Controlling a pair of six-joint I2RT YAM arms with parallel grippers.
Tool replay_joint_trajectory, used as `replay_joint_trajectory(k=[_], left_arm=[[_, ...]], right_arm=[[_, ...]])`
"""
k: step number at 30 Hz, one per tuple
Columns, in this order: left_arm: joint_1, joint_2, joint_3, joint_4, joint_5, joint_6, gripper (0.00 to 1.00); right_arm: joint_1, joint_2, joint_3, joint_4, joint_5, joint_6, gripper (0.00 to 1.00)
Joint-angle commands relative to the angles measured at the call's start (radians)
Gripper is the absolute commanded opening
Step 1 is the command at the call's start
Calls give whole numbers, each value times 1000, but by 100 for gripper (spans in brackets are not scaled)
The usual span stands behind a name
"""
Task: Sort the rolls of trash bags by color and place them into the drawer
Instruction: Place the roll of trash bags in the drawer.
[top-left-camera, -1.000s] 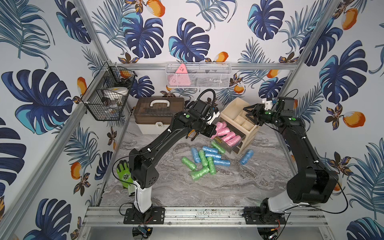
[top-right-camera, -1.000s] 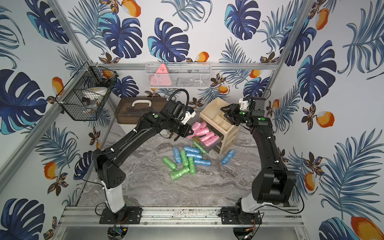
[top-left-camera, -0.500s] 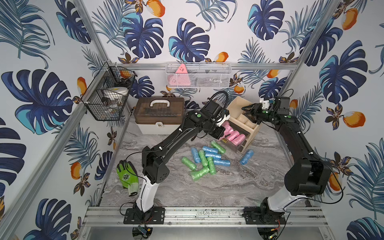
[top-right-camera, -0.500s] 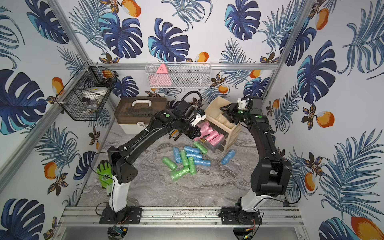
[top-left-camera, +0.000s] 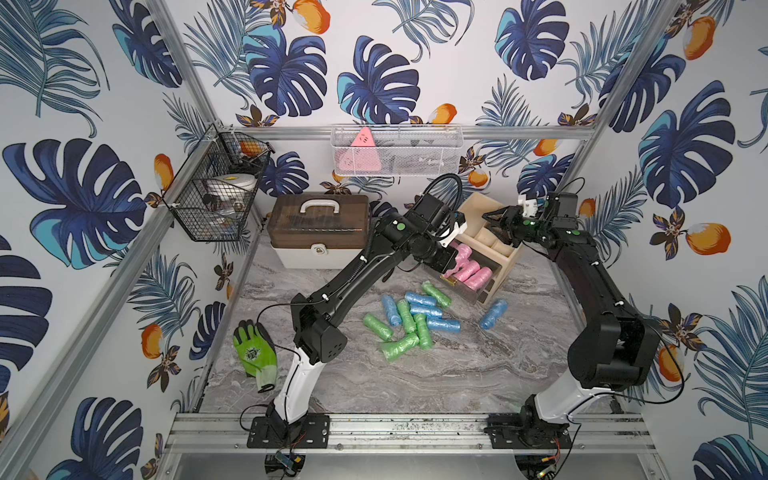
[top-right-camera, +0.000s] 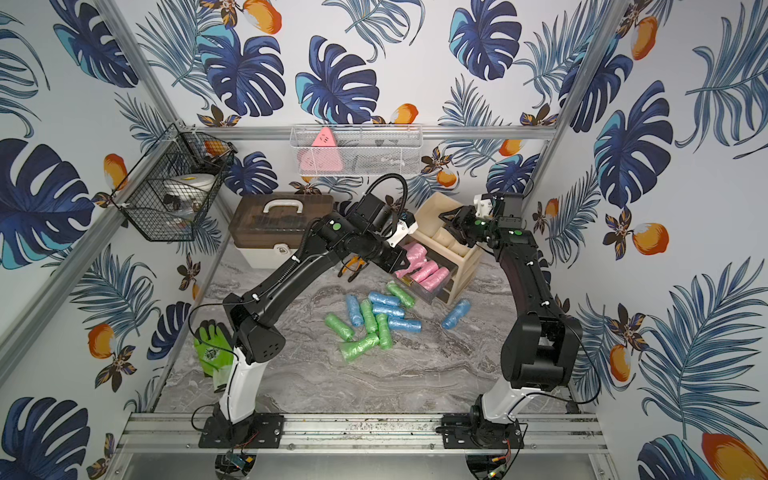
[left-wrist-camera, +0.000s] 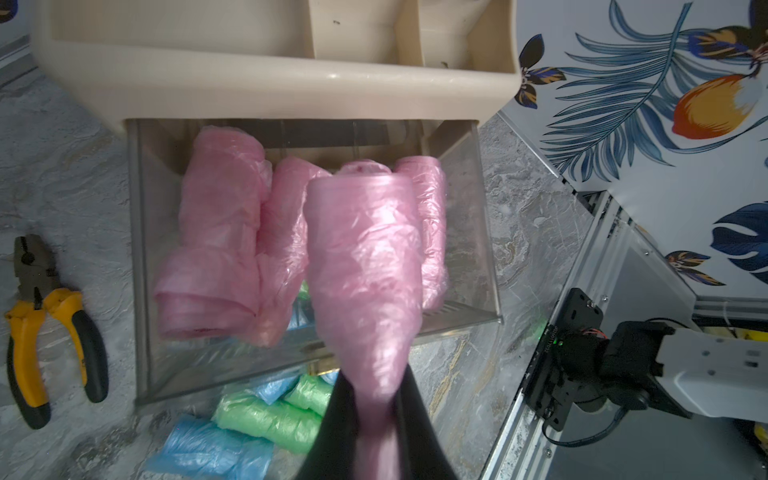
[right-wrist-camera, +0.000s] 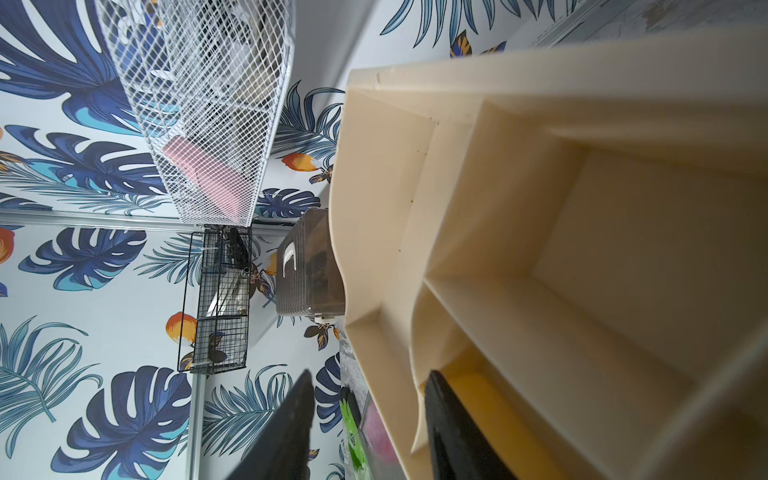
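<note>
Left wrist view, lower centre: your left gripper pinches one pink roll above the pink-stocked drawer; the right gripper, jaws apart, straddles a wall of the organizer, probably steadying it.

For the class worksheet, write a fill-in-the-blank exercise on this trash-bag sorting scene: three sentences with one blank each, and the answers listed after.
1. The held roll in the left gripper, over the drawer, is ____ in colour.
2. The loose rolls on the table are green and ____.
3. The yellow-handled tool beside the drawer is a pair of ____.
Missing words: pink; blue; pliers.
</note>
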Motion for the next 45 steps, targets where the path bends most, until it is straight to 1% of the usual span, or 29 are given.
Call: replay_joint_trajectory(k=[1,5,11,17,22,23,25,27,30,33,34,38,41,43,45], left_arm=[[-5,11,10,19,58,-46,8],[-19,20,-18,67,81,-74,8],[-57,63,4,83,98,-90,10],[-68,101,33,75,76,-97,12],[-67,122,46,73,36,-102,14],[-67,126,49,69,34,-101,16],[-67,133,61,66,22,-104,22],[-67,133,61,73,12,-107,27],[-67,125,59,87,-14,-113,37],[-67,119,58,114,-17,-128,43],[-68,116,53,124,-17,-132,44],[-68,115,42,154,-27,-146,41],[-68,124,50,171,-7,-154,31],[-67,132,53,175,5,-155,26],[-67,135,53,180,-7,-154,22]], right_arm=[[1,-2,-4,-13,6,18,46],[1,5,-10,1,-3,28,46],[1,10,-6,2,-10,32,46],[1,10,-7,5,-12,35,46],[1,16,-10,14,-20,43,46],[1,17,-9,13,-21,43,46],[2,17,-7,14,-21,44,46],[1,17,-7,19,-22,47,46],[1,17,-6,17,-22,46,46],[2,18,-7,21,-25,48,46],[2,19,-7,22,-27,50,46],[-1,17,-6,20,-30,49,46],[-1,16,-6,20,-31,49,46],[0,17,-6,21,-34,53,46],[-1,17,-7,25,-36,53,46]])
